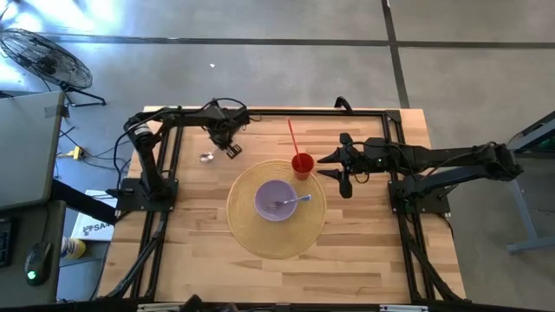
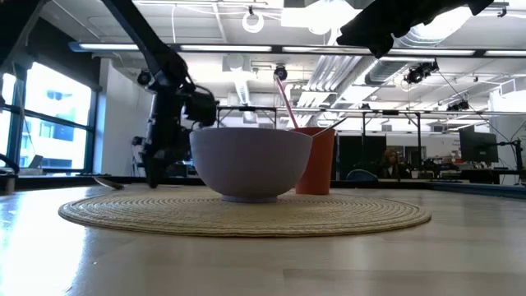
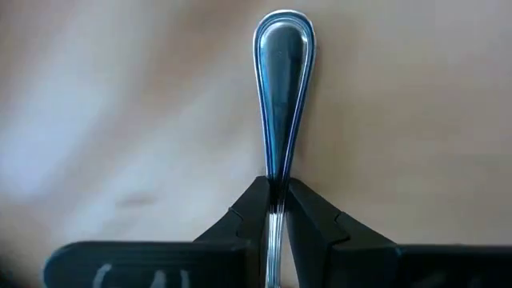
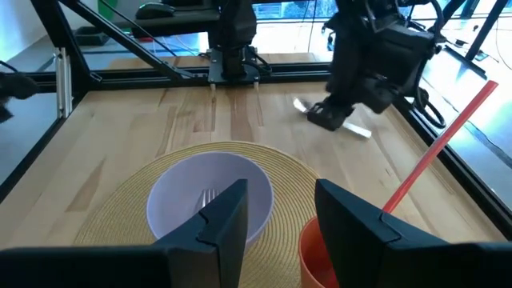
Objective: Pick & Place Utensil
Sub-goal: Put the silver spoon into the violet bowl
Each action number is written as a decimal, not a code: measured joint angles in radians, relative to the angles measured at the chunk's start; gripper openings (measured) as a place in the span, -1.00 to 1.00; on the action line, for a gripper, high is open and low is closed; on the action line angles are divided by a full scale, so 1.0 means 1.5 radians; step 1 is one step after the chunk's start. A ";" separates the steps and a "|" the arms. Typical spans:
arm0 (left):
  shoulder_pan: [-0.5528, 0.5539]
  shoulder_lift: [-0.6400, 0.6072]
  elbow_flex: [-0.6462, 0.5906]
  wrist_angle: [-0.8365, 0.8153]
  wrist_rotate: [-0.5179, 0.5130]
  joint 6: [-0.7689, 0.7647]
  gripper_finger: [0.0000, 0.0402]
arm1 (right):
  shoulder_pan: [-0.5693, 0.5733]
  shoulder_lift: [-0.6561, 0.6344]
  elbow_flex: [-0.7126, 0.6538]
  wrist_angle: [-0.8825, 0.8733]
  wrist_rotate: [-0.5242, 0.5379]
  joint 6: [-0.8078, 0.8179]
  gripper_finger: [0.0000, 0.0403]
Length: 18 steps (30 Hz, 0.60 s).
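Note:
My left gripper [image 1: 231, 149] is at the table's far left, pointing down and shut on a metal spoon [image 1: 206, 158]. The spoon's rounded handle end [image 3: 282, 48] juts out past the fingers. A lavender bowl [image 1: 273, 195] with a fork [image 1: 293, 202] in it stands on a round woven placemat [image 1: 247, 230] at the table's middle. A red cup [image 1: 302, 165] holding a red straw [image 1: 293, 137] stands at the mat's far edge. My right gripper [image 1: 334, 173] hangs open in the air just right of the cup, holding nothing. My left gripper pinches the spoon's handle [image 3: 278, 172] between its two fingers, partway along its length. The fingers come from above, pointing down. Both ends stick out past the gripper [image 4: 330, 118], and the spoon lies about level, close over the table. Whether it touches the wood, I cannot tell.
A black frame runs along the table's far edge [image 1: 277, 111] and down both sides by the arm bases. Bare wood lies to the left of the placemat and along the near side of the table [image 1: 277, 277].

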<state>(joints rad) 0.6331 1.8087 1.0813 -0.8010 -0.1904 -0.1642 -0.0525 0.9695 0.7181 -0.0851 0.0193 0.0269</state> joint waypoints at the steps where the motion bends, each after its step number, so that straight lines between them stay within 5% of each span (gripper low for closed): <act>1: -0.008 -0.009 0.000 0.006 0.036 0.000 -0.84 | 0.000 0.000 0.000 0.000 0.000 0.000 -0.31; 5: -0.028 -0.042 0.000 0.019 0.157 0.029 -0.84 | 0.000 0.000 0.000 0.000 0.000 0.000 -0.31; 18: -0.048 -0.049 0.000 0.054 0.121 0.039 -0.84 | 0.000 0.000 0.000 0.000 0.000 0.002 -0.31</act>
<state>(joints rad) 0.5606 1.7347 1.0812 -0.7198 -0.0089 -0.1051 -0.0525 0.9691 0.7181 -0.0853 0.0193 0.0292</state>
